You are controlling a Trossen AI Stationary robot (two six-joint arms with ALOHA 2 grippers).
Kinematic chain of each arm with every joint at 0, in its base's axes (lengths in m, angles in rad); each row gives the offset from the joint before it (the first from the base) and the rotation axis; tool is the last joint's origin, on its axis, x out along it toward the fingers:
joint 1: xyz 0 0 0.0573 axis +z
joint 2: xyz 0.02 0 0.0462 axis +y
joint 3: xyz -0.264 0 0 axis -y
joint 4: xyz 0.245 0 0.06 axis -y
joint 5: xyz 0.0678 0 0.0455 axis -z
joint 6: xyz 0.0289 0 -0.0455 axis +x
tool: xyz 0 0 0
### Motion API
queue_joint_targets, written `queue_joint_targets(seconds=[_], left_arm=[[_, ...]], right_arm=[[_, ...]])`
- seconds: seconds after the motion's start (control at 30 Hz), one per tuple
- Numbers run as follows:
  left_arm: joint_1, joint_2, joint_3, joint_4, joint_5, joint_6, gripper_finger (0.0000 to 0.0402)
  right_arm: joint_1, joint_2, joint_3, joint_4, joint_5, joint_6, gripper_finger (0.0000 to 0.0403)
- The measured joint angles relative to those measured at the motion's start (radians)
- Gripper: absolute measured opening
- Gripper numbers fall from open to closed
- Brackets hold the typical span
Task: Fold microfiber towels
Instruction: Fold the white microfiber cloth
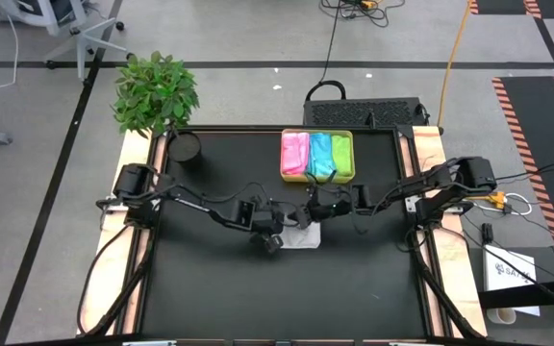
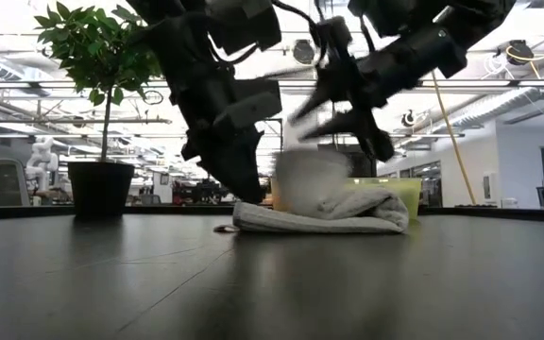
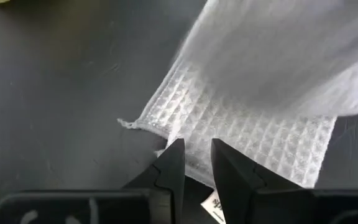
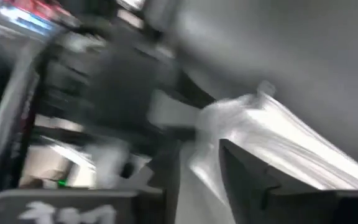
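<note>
A white waffle-weave microfiber towel (image 1: 303, 234) lies bunched on the black table, part of it humped up and blurred (image 2: 308, 172). My left gripper (image 3: 196, 155) points steeply down over the towel's edge near a corner (image 3: 124, 122). Its fingers stand a little apart, with cloth showing in the gap. My right gripper (image 2: 343, 132) hangs above the towel's far side with its fingers spread. In its own blurred view, white cloth (image 4: 272, 143) runs between and past the fingers. Pink, light blue and lime green towels lie folded in the yellow-green tray (image 1: 353, 144). My left gripper straddles the towel's edge (image 3: 197, 169) from above, beside a small white tag (image 3: 214, 200). Whether its fingers touch the cloth I cannot tell. My right gripper has cloth (image 4: 205, 163) showing between its fingers, but blur hides whether they touch it.
The tray stands at the table's far edge, just beyond the white towel. A potted plant (image 1: 154, 91) and its dark pot (image 2: 100, 187) stand at the far left corner. Bare black tabletop (image 1: 258, 298) stretches toward the near edge.
</note>
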Motion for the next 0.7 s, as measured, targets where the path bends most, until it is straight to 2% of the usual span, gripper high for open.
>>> queue_joint_targets(seconds=[0.1, 0.23, 0.37, 0.57, 0.7], left_arm=[[0.001, 0.004, 0.001, 0.007, -0.011, -0.008, 0.0081], [-0.001, 0.004, 0.002, -0.04, -0.027, -0.017, 0.0081], [-0.007, 0.0, 0.001, -0.123, -0.018, -0.016, 0.0081], [-0.039, -0.059, 0.001, -0.282, 0.053, -0.061, 0.0081], [-0.059, -0.11, 0.002, -0.224, 0.008, -0.104, 0.0081]], right_arm=[[0.0, -0.002, -0.001, 0.108, 0.0, 0.015, 0.0122], [-0.001, 0.003, -0.004, 0.147, 0.0, 0.015, 0.0147], [-0.001, -0.018, 0.003, 0.181, -0.083, 0.019, 0.015], [0.016, -0.049, 0.003, 0.122, -0.262, 0.017, 0.0129], [0.06, -0.045, 0.0, -0.084, -0.27, -0.002, 0.0109]])
